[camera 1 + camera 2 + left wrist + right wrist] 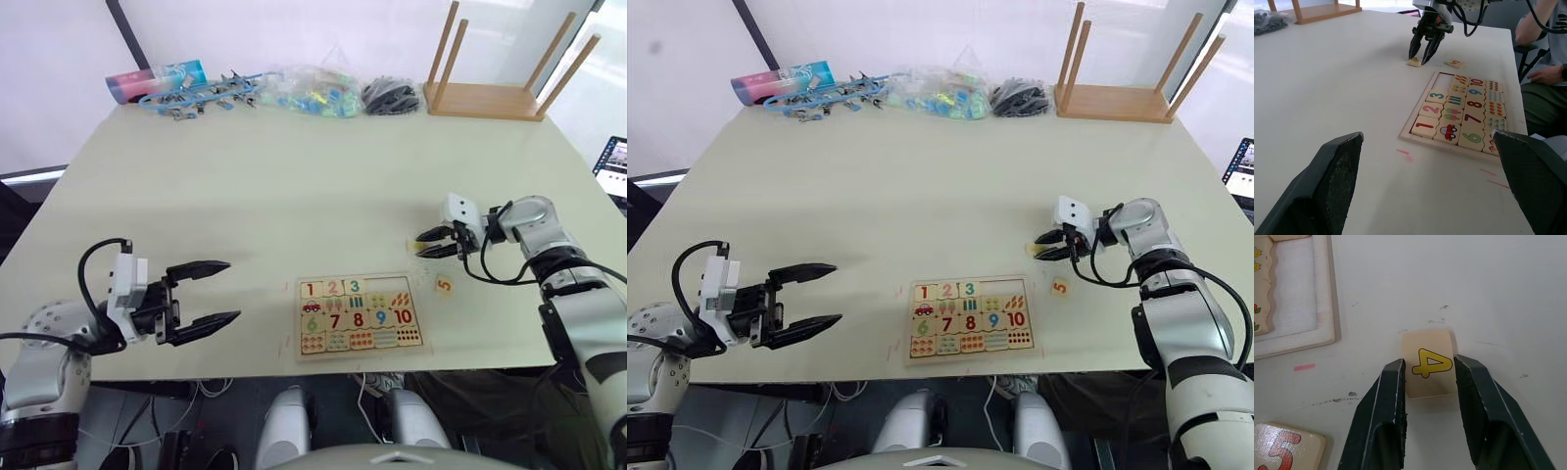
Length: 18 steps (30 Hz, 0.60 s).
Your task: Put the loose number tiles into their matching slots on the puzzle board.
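The puzzle board (361, 315) lies near the table's front edge, with tiles 1, 2 and 3 in its top row. Beside the 3 the slots (1293, 289) show bare pale wood. The yellow number 4 tile (1427, 363) lies flat on the table just beyond the board's far right corner. My right gripper (419, 249) is shut on it, one finger pressed against each side. The orange number 5 tile (444, 285) lies loose on the table right of the board. Well left of the board, my left gripper (231, 290) hangs open and holds nothing.
An upturned wooden stool (485, 98) stands at the far right corner. A bag of coloured pieces (309, 93), a black bundle (392, 96) and blue clips (196, 93) line the far edge. A person (1542, 49) sits beyond the table's front edge, toward the right.
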Motion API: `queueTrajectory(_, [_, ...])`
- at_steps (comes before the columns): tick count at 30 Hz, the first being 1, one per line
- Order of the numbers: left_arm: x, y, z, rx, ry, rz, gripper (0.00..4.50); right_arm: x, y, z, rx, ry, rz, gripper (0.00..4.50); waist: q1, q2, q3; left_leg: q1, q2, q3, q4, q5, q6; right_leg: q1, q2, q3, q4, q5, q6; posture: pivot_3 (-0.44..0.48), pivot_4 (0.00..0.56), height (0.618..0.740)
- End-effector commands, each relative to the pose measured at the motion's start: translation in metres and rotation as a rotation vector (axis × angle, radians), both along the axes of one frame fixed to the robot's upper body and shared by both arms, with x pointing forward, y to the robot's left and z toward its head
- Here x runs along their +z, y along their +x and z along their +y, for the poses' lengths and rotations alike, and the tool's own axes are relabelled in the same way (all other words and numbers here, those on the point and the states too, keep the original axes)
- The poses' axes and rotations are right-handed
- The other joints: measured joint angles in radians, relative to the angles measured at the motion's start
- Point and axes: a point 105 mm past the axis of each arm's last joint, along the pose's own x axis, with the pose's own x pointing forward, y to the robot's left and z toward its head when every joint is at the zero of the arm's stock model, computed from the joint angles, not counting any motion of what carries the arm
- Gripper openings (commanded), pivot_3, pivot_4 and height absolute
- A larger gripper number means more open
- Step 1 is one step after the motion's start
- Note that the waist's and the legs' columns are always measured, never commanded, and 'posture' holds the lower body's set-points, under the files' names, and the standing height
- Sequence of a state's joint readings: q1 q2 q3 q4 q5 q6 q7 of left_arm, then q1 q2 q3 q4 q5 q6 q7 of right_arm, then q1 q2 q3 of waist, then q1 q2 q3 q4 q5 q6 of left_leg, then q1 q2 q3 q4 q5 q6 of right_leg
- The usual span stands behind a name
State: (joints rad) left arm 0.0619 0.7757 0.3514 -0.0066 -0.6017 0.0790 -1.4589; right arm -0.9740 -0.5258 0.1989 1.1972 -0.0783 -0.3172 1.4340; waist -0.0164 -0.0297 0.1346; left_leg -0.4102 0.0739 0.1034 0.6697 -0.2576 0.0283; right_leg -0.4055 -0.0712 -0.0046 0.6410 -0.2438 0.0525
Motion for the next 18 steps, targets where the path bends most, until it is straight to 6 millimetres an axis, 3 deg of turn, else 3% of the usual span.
queueTrajectory(1, [0.007, 0.001, 0.001, -0.015, 0.009, -0.036, 4.5, -0.002, -0.001, -0.003, 0.0, -0.026, 0.006, 0.88, 0.0, 0.0, 0.0, 0.0, 0.0, 0.0, 0.0, 0.0, 0.0, 0.0, 0.0, 0.0, 0.0, 0.0, 0.0, 0.0, 0.15, 0.738])
queueTrajectory(18, [0.005, 0.005, -0.003, -0.058, 0.01, -0.038, 4.5, 0.022, 0.005, -0.003, -0.017, 0.02, -0.051, 0.88, 0.0, 0.002, 0.001, 0.0, 0.0, 0.0, 0.0, 0.0, 0.0, 0.0, 0.0, 0.0, 0.0, 0.0, 0.0, 0.0, 0.15, 0.738])
